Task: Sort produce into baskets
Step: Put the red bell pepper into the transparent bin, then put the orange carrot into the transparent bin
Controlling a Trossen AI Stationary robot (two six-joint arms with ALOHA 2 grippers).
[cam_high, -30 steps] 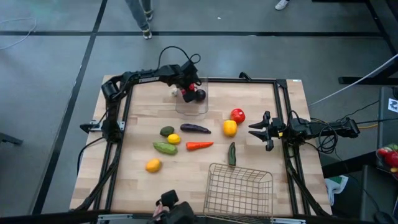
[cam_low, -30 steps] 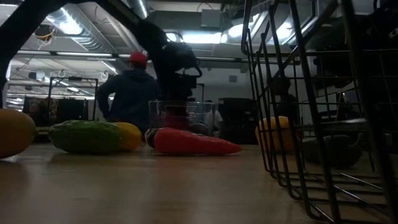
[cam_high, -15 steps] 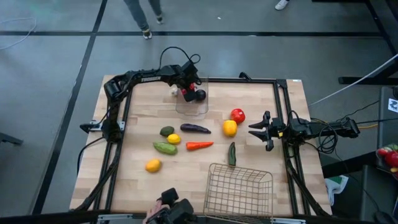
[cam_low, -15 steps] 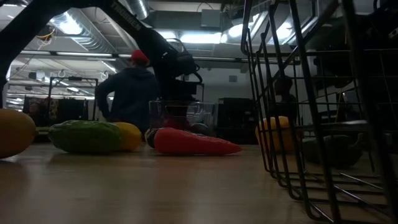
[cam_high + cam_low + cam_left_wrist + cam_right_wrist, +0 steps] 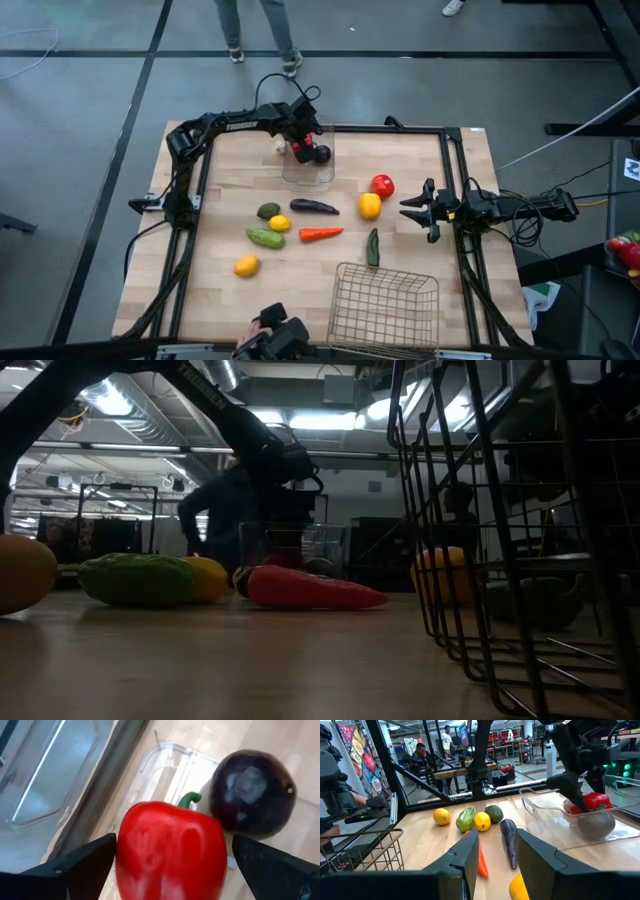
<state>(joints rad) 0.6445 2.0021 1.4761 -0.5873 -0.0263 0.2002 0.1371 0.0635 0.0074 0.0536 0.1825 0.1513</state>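
At the far edge of the table, the left gripper [image 5: 297,143] reaches into the clear plastic bin [image 5: 310,170] with a red pepper [image 5: 170,852] between its open fingers [image 5: 82,865]; in the left wrist view the pepper's green stem points toward the bin's floor. A dark purple round fruit [image 5: 252,792] lies in the bin just beside the pepper. A small white item [image 5: 280,146] sits just outside the bin, partly hidden by the arm. On the open table the purple eggplant [image 5: 314,207] and the orange carrot [image 5: 320,234] lie with their long axes across the table, while the dark green cucumber [image 5: 372,247] points toward the wire-mesh basket [image 5: 385,305] at the near edge, which is cut off there. The right gripper [image 5: 417,210] waits at the right side, fingers apart, near a yellow pepper [image 5: 369,205] and a red tomato [image 5: 382,185].
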